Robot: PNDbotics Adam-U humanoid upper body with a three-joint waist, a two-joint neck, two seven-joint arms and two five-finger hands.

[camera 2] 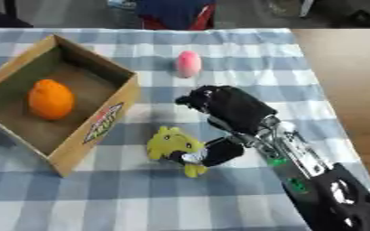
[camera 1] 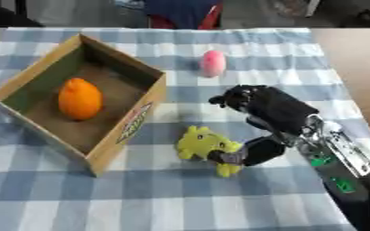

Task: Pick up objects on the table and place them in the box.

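Right hand [camera 1: 267, 106] reaching in from the lower right over the blue-and-white checked cloth [camera 1: 243, 198] on the counter, fingers [camera 1: 228, 97] curled above, thumb touching the yellow plush toy [camera 1: 204, 143]; whether actually grasping it, cannot tell. Toy lying on the cloth just right of the open cardboard box [camera 1: 133, 124]. Inside the box, an orange fruit [camera 1: 80, 99]. Farther back, well apart, a pink egg-shaped object [camera 1: 213, 63] standing on the cloth.

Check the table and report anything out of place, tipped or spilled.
Nothing stands out. The box sits upright holding an orange fruit; a pink object and a yellow toy lie on the cloth, the right hand at the toy.
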